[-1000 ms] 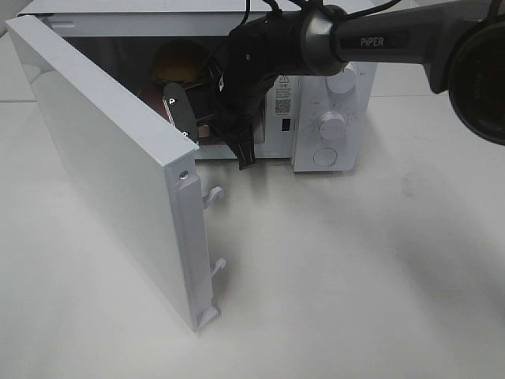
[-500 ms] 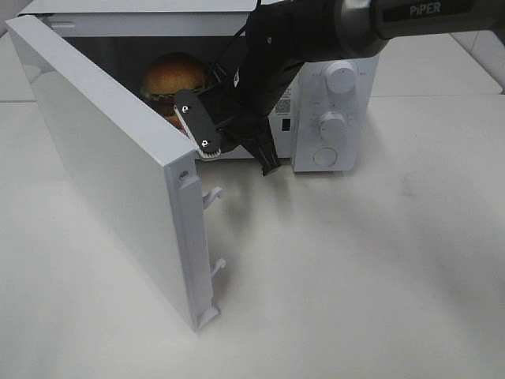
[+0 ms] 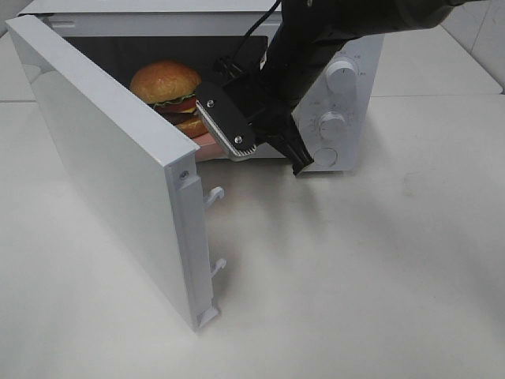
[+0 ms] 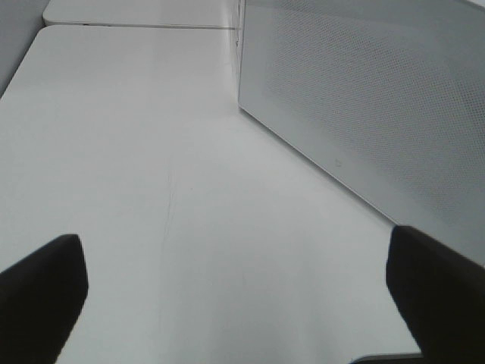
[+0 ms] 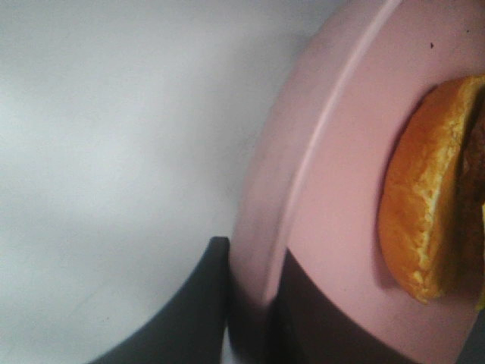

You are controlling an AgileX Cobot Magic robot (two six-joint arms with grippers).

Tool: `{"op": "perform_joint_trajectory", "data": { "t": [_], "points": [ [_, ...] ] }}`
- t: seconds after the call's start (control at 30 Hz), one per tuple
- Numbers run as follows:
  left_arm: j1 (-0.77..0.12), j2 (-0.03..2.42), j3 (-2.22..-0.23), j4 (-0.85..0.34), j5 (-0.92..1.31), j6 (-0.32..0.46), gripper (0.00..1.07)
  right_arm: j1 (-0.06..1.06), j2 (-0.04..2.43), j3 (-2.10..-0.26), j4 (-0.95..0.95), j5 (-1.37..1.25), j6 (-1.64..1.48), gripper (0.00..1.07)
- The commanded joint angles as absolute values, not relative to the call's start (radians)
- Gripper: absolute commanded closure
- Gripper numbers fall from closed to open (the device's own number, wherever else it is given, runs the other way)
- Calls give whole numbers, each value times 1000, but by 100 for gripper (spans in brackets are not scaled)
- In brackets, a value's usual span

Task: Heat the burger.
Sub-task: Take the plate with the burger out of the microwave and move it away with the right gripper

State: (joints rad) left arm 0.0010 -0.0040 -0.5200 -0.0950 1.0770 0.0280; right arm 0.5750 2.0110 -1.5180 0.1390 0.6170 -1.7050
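The burger (image 3: pixel 167 85) stands on a pink plate (image 3: pixel 207 145) inside the open white microwave (image 3: pixel 359 55). My right gripper (image 3: pixel 235 142) reaches into the oven mouth from the right and is shut on the plate's near rim. The right wrist view shows that rim (image 5: pixel 303 212) pinched between the dark fingers (image 5: pixel 216 303), with the burger's bun (image 5: pixel 428 189) just beyond. My left gripper (image 4: pixel 242 303) is open with nothing between its fingertips; it hovers over the bare table beside a white perforated panel (image 4: pixel 364 98). The exterior view does not show it.
The microwave door (image 3: pixel 102 158) swings out to the front left, its latch hooks (image 3: pixel 213 196) pointing right. Two knobs (image 3: pixel 335 125) and a round button sit on the control panel at the right. White table (image 3: pixel 355 276) spreads in front.
My right arm has come nearer the camera and its gripper has shifted right and nearer the oven mouth, still on the plate. The burger, half hidden before, now shows fully.
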Motion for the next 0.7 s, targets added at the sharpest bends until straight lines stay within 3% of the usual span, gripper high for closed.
{"op": "perform_joint_trajectory", "data": {
  "t": [0.03, 0.7],
  "points": [
    [6, -9, -517, -100, 1071, 28, 7, 553, 1957, -1493, 127, 582, -1693, 107],
    [6, -9, -517, -100, 1071, 28, 7, 556, 1639, -1088, 131, 460, -1723, 107]
  ]
}}
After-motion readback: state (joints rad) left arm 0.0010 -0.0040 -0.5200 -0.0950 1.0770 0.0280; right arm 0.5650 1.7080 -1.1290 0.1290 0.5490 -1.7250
